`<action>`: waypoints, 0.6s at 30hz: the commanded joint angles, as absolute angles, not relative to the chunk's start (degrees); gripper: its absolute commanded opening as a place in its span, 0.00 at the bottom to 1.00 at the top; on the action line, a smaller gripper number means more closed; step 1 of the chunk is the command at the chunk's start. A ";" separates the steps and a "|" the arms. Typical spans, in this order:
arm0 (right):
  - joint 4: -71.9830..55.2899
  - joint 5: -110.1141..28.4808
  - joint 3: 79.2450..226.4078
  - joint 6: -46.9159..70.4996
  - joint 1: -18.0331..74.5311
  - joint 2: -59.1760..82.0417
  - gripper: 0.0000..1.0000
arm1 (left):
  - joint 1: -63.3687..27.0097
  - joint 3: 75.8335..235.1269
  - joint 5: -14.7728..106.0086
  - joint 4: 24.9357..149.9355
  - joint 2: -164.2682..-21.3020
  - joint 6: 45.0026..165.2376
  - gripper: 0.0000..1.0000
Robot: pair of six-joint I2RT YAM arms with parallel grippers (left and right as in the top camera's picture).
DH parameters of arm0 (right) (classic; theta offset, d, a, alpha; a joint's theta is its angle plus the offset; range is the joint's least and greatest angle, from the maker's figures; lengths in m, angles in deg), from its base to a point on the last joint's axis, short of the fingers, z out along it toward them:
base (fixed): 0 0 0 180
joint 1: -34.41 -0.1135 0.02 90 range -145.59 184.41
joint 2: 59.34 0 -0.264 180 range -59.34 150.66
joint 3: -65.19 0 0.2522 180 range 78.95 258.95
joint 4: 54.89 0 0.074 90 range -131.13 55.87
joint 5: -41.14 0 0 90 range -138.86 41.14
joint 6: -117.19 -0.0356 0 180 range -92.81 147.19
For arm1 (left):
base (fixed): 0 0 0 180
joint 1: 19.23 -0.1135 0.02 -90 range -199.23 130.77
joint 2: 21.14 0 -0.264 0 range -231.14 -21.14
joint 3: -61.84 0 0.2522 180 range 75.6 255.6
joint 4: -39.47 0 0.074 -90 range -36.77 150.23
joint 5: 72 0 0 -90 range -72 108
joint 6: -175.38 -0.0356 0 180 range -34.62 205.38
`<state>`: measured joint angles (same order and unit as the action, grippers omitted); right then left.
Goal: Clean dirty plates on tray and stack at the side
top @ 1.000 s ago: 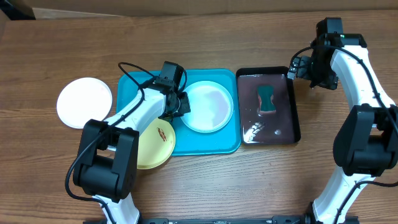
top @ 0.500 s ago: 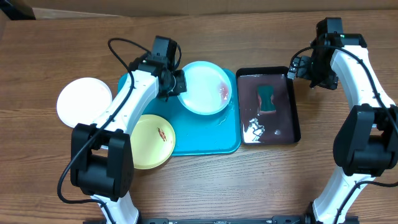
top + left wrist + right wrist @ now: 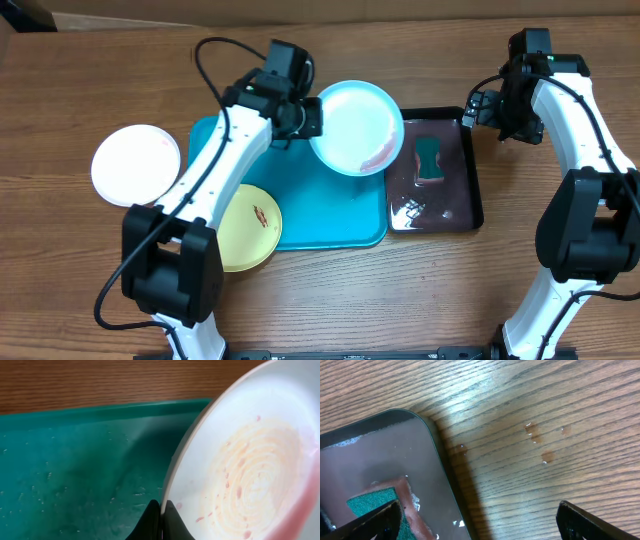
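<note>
My left gripper is shut on the rim of the light blue plate, which it holds tilted above the turquoise tray with its right edge over the black tray. In the left wrist view the fingertips pinch the rim of the plate, which carries a reddish swirl and smear. The yellow-green plate, with a small red smear, lies over the tray's lower left corner. A white plate rests on the table left of the tray. My right gripper hangs open beside the black tray's far right corner.
A black tray with brownish water and a green sponge stands right of the turquoise tray. The right wrist view shows its corner, the sponge and water drops on the wooden table.
The left arm has lifted the light blue plate off the turquoise tray and carried it up and right, tilted, to the black tray's edge. The right arm has not moved.
</note>
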<state>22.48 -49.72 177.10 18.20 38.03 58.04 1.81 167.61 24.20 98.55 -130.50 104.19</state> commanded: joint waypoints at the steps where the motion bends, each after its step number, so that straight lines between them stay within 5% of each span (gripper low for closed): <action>1: 22.15 -50.12 177.62 17.98 38.07 57.21 1.00 | 4.34 171.09 19.28 98.94 -129.76 102.49 0.04; 18: 22.15 -50.12 177.62 17.98 38.07 57.21 1.00 | 19.84 174.85 -11.49 99.07 -129.76 102.05 0.04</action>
